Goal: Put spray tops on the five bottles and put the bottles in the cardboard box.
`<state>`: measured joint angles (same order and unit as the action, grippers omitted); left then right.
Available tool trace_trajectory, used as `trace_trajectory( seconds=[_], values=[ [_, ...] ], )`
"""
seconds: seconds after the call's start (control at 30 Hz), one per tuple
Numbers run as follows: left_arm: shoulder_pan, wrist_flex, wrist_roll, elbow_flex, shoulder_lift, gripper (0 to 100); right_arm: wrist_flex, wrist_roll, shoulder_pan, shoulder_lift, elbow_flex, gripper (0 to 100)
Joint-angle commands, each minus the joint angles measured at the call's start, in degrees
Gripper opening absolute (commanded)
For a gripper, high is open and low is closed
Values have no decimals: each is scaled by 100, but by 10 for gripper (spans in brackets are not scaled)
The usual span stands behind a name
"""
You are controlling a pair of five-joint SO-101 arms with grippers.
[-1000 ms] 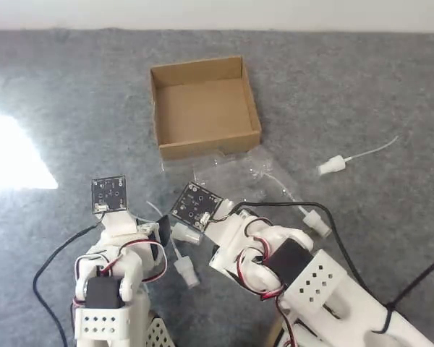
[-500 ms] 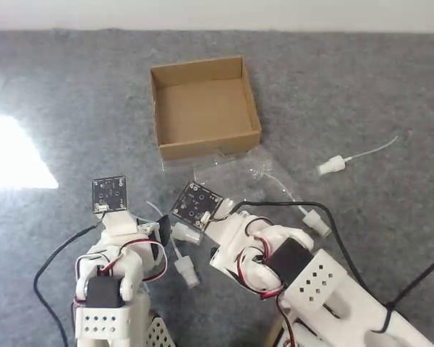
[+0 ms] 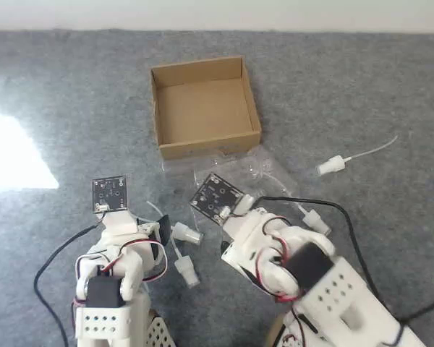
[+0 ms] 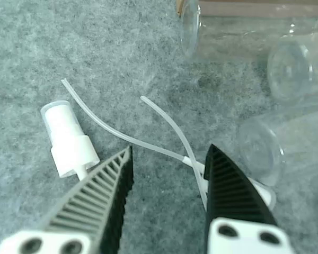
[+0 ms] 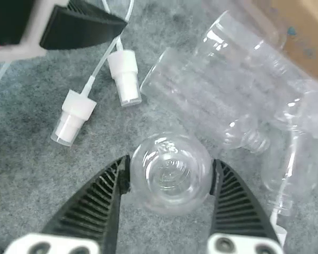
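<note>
hazard 1: the right tool (image 5: 171,160) is pinching a clear bottle (image 5: 169,172) across its round body, one ribbed finger on each side, with what looks like the base facing the wrist camera; the wall is smooth and probably thin, so the bottle may slip, spin in the grip or buckle if squeezed harder. hazard 2: the neck apparently points away toward the table (image 3: 362,87), so none of the spray tops (image 3: 186,233) can enter until the bottle is turned, and turning it in a two-point grip invites a drop. hazard 3: the left tool (image 4: 170,148) is spread wide and holds nothing, straddling the crossed dip tubes (image 4: 164,121) of two spray tops; closing here would likely catch a tube, or both, rather than a cap, and the tubes look thin and easily bent. location: the held bottle is just off the near wall of the cardboard box (image 3: 205,105), on the arms' side; no bottle is in the box yet. the other bottles (image 5: 217,100) lie on their sides, uncapped and crowded together, between the held bottle and that wall. two spray tops lie farther from the box than the bottles, by the left tool; further spray tops lie off the box's right near corner. appearance: bottles transparent with smooth walls and threaded necks; spray tops white with long pale tubes
</note>
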<state>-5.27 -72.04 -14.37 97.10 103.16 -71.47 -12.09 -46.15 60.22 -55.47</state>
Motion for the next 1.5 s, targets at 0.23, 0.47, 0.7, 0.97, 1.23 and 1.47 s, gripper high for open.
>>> trace_trajectory(
  seconds=[0.23,0.47,0.7,0.97,1.23,1.47],
  values=[
    [-26,-18,9,-57,105,203,-277,18,84,1033,281,125],
    [-26,-18,9,-57,105,203,-251,35,84,1059,70,125],
    [0,-18,9,-57,105,203,-277,35,365,1051,62,125],
    [9,-18,0,-57,105,203,-233,35,778,1033,62,125],
    [-281,-26,185,-673,114,205,-224,35,778,1033,53,125],
    [-888,-18,273,-1358,114,205,-215,35,778,1077,-26,125]
  ],
)
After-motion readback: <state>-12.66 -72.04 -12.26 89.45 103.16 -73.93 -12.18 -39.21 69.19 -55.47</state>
